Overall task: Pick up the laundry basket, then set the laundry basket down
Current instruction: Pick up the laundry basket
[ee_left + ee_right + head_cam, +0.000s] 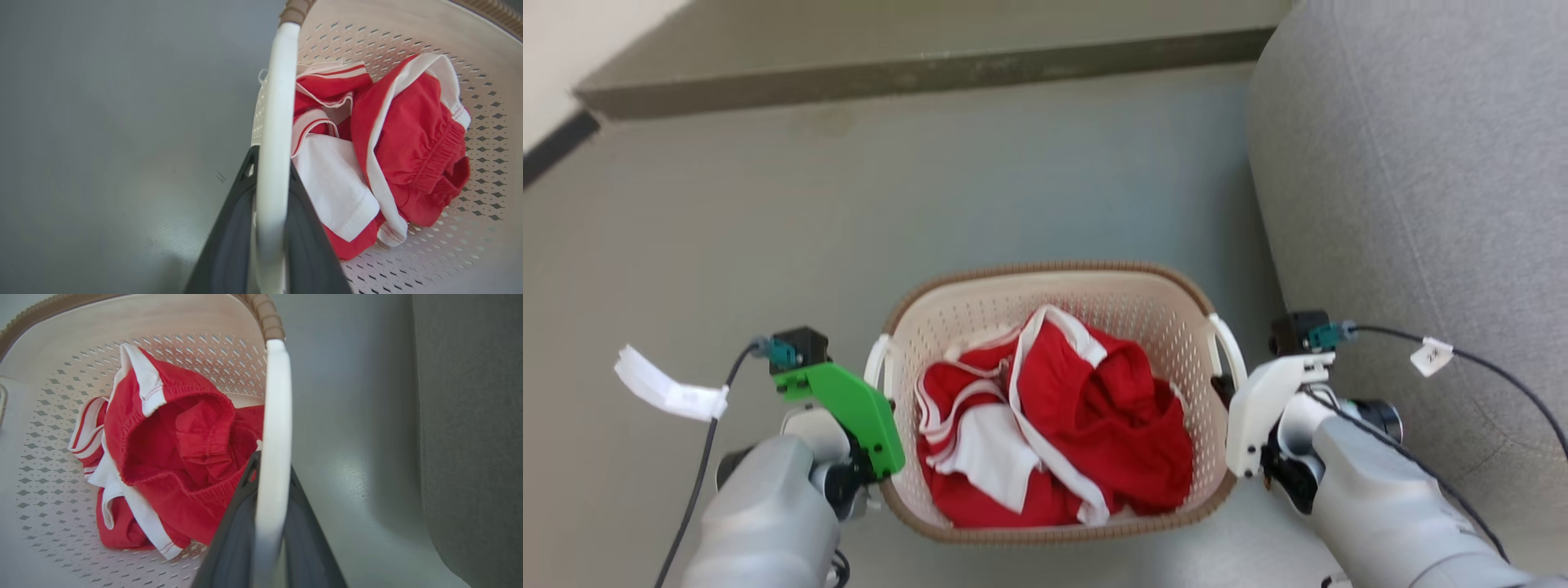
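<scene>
No text, brand or number can be read. The right cable tag (1431,356), a small white slip, bears a few dark marks too small to make out. The left cable tag (668,390), also white, shows only a faint blur.

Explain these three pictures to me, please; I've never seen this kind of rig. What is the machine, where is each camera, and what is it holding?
This is a wheeled robot with two arms, each ending in a two-fingered gripper. The wide picture comes from a camera on its head, looking down. The other two come from cameras on its wrists, looking along the dark fingers. Over the grey floor is a laundry basket with red-and-white clothes inside, beside a grey upholstered seat. The left gripper is closed on the basket's white left handle, and the right gripper on the right handle. I cannot tell whether the basket rests on the floor or is lifted.
</scene>
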